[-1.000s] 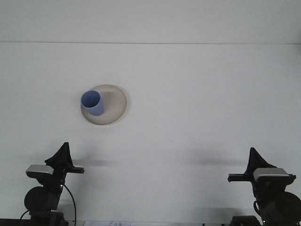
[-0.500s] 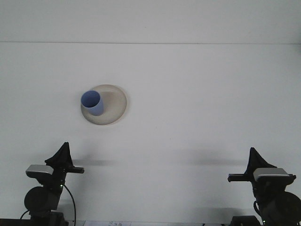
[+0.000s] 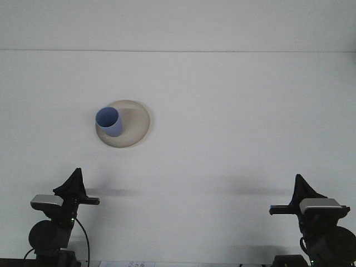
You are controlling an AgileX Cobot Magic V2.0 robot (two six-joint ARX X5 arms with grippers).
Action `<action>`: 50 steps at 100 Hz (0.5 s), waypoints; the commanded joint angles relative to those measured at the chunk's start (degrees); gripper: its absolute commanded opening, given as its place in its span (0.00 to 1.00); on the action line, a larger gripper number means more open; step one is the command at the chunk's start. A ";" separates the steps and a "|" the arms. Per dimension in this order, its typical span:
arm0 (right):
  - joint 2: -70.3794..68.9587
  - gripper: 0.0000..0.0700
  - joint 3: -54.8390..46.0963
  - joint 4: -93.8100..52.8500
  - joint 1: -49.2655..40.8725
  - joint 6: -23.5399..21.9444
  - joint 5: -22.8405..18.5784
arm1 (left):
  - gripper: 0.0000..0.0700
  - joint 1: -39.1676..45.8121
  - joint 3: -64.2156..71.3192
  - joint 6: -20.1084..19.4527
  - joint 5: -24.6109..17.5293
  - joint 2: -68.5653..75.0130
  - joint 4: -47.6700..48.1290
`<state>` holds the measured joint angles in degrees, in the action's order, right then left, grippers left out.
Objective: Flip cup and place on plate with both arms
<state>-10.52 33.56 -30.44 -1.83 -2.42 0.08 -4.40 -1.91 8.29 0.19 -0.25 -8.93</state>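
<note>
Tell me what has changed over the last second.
Nothing visibly changed. The blue cup stands mouth up on the left part of the plate, and the left gripper and right gripper stay parked near the table's near edge.

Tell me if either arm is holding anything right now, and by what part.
Nothing is held. The left gripper and right gripper sit near the table's front edge, far from the blue cup, which stands open end up on the plate.
</note>
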 commanded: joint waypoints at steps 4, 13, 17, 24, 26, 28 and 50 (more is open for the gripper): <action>0.28 0.00 0.09 1.11 -0.09 -0.61 -0.04 | 0.02 -0.15 1.11 0.20 -0.20 0.09 -0.59; 2.10 0.00 -2.47 3.63 -0.09 -0.59 0.00 | 0.02 -0.15 1.11 0.20 -0.20 0.09 -0.59; 3.45 0.00 -4.46 5.70 -0.09 -0.59 -0.02 | 0.02 -0.15 1.11 0.22 -0.20 0.09 -0.59; 6.23 0.00 -9.07 10.71 -0.09 -0.61 -0.02 | 0.02 -0.15 1.11 0.20 -0.20 0.09 -0.59; 7.06 0.00 -10.49 12.13 -0.09 -0.59 -0.02 | 0.02 -0.15 1.11 0.20 -0.20 0.09 -0.59; 7.91 0.00 -11.96 13.59 -0.09 -0.59 -0.02 | 0.02 -0.15 1.11 0.20 -0.20 0.09 -0.59; 10.45 0.00 -23.10 20.46 -0.09 -0.61 -0.09 | 0.02 -0.15 1.11 0.22 -0.20 0.09 -0.63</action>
<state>-0.21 11.66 -11.27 -1.83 -2.44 0.05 -4.40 -1.91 8.32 0.14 -0.25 -8.80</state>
